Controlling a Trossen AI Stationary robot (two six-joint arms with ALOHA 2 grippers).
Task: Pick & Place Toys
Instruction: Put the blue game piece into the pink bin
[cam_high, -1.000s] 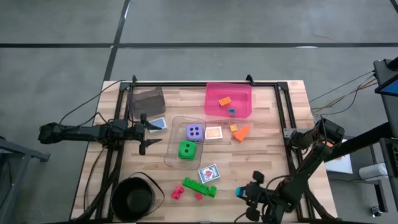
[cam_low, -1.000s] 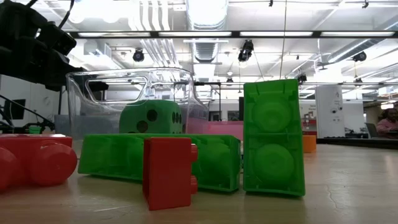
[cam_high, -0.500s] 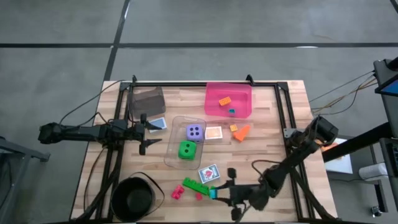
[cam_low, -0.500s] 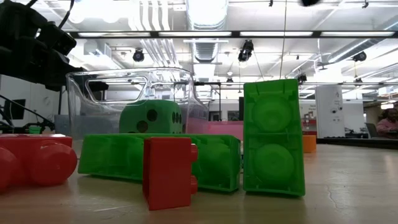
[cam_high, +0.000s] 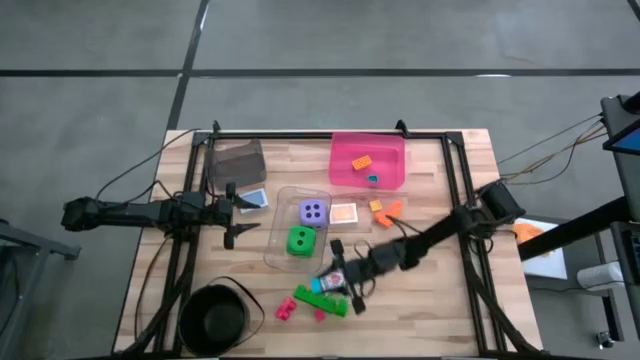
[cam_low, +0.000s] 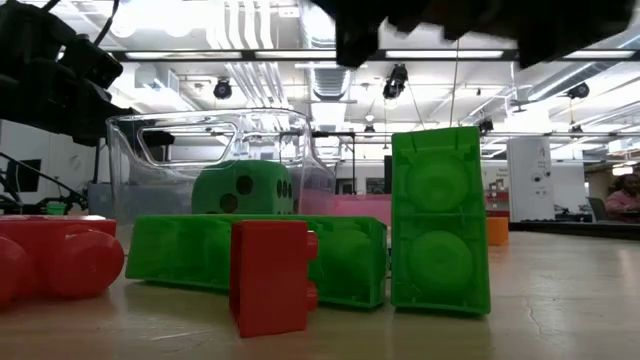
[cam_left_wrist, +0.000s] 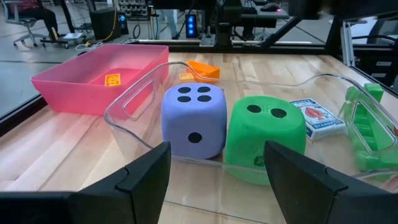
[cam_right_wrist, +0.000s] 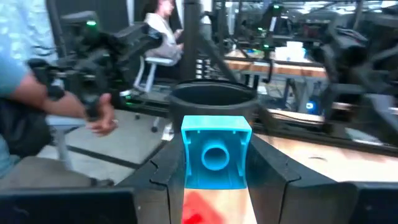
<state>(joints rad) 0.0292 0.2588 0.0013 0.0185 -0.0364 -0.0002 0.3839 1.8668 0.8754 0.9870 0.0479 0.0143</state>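
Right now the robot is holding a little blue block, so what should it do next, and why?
Probably carry it on toward the pink bin. The right end effector is shut on the teal brick above the green brick and the card, and the pink bin already holds an orange and a teal piece. The left end effector waits open beside the clear bin.

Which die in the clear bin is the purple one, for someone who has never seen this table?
Find the clear bin at the middle of the table. Two dice sit inside it, side by side. The purple die is the one nearer the pink bin; its neighbour, the green die, lies toward the black bowl.
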